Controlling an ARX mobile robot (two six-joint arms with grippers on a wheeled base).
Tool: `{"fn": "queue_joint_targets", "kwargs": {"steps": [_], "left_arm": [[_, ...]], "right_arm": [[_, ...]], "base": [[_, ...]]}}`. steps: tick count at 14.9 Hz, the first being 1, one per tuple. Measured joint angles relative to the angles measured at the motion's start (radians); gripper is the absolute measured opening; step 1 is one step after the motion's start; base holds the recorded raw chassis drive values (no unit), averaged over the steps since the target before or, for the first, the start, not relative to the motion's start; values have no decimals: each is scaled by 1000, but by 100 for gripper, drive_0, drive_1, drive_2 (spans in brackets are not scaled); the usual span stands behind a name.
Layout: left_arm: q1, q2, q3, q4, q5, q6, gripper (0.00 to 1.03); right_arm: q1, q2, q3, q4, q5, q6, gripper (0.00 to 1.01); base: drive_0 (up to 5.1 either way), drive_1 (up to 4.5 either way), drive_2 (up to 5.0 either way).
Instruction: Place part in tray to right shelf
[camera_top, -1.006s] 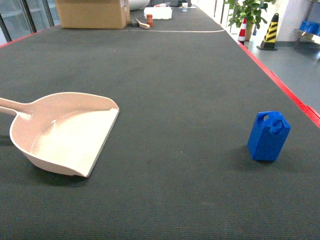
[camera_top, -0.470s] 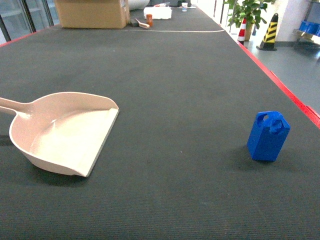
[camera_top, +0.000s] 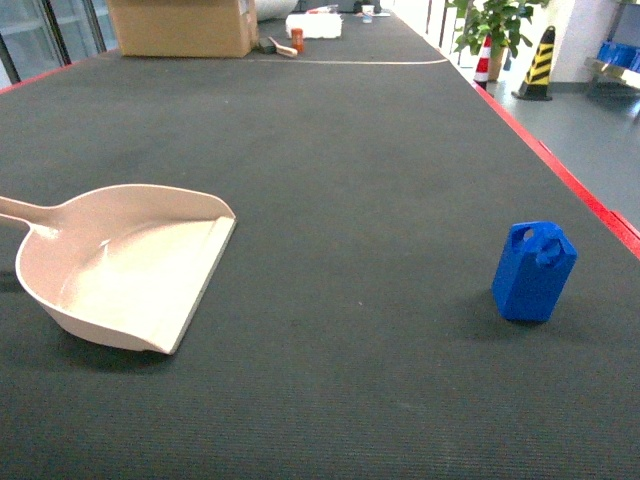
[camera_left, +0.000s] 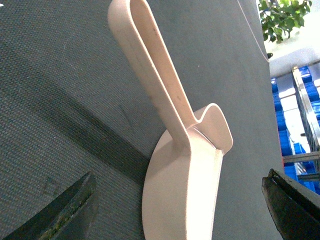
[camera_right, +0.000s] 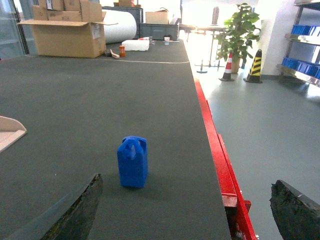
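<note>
blue jerrycan-shaped part (camera_top: 534, 271) stands upright on the dark table (camera_top: 350, 150), toward the right side, near the red table edge (camera_top: 560, 170); handle loop at top; nothing touching it; cream dustpan-style tray (camera_top: 125, 265) lies flat on the left of the table, well apart from the part, flat front lip facing right, stub handle running off the left edge of the head view; tray holds nothing; left wrist cam looks down along the tray (camera_left: 185, 185) handle, left gripper (camera_left: 180, 210) jaws spread wide w/ one dark fingertip (camera_left: 62, 212) at lower left and the other at lower right, gripping nothing, tray seen between them; right wrist cam faces the part (camera_right: 133, 161) from the near side, right gripper (camera_right: 182, 215) jaws also wide open, fingertips (camera_right: 75, 210) at both lower corners, empty, part between them but farther on, not touched; a corner of the tray (camera_right: 11, 131) shows at left; far end of table: cardboard box (camera_top: 183, 25), white box (camera_top: 316, 24), small orange item (camera_top: 299, 40); beyond the table a potted plant (camera_right: 237, 32) and striped traffic cones (camera_right: 255, 65) on grey floor; steel shelf w/ blue crates (camera_right: 302, 62) at far right.
</note>
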Motion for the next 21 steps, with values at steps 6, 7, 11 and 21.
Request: {"fn": "queue_joint_targets", "kwargs": {"steps": [6, 7, 11, 21], "left_arm": [[-32, 24, 22, 72, -102, -22, 98], [-52, 51, 52, 65, -113, -27, 98], [-92, 213, 222, 33, -157, -53, 98], [-144, 445, 523, -4, -239, -191, 84]], "right_arm": [[0, 0, 0, 0, 0, 0, 98], [0, 0, 0, 0, 0, 0, 98], [0, 0, 0, 0, 0, 0, 98], [0, 0, 0, 0, 0, 0, 98]], "base": [[0, 0, 0], [0, 0, 0], [0, 0, 0], [0, 0, 0]]}}
